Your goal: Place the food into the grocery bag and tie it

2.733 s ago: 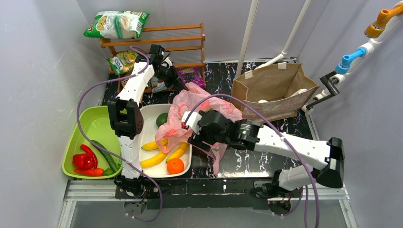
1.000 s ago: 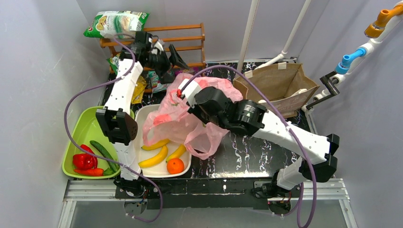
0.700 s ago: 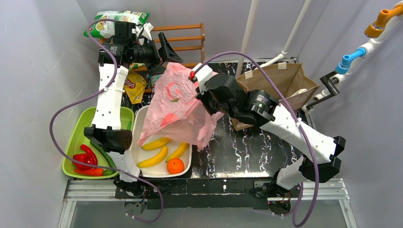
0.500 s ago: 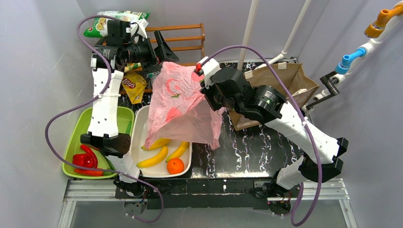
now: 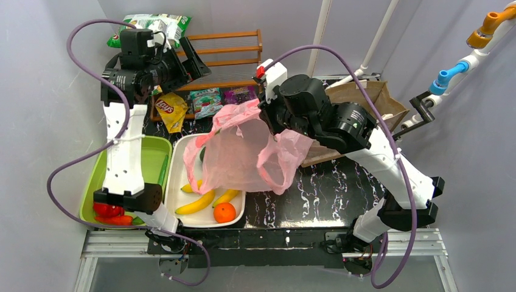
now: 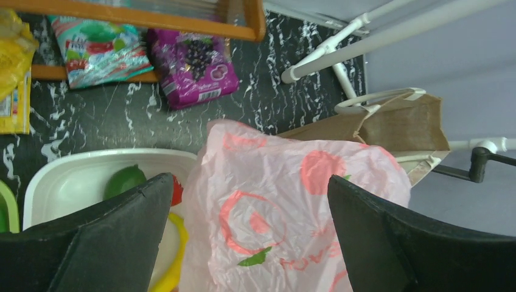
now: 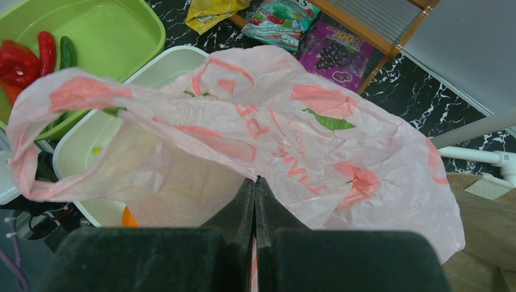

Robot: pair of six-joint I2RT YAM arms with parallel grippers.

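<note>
- The right claw [image 7: 255, 181] is clamped tight on a fold of the pink bag [image 5: 243, 158], near its top edge, and holds it up off the bench [image 5: 328, 194].
- The bag hangs open and crumpled below that claw. Its lower part drapes over the far half of the white tray [image 5: 176, 176], and one loop handle droops toward the left in the right wrist view.
- The left claw [image 5: 195, 58] is spread wide and grips nothing. It is raised in front of the wooden shelf [image 5: 225, 42], apart from the bag. In its own camera the bag lies below, between the two fingers [image 6: 109, 231].
- The orange [image 5: 224, 212] sits at the near right corner of the white tray, outside the bag.
- Three bananas [image 5: 196, 204] lie just beside the orange in the same tray. The farthest one is partly hidden by the bag.
- A green fruit [image 6: 125, 179] rests at the tray's far end.
- The green tray [image 5: 125, 158], left of the white one, holds red peppers [image 5: 109, 210].
- The paper bag [image 5: 365, 97] stands behind the right arm.
- Snack packets [image 5: 205, 100] lie under the shelf.
</note>
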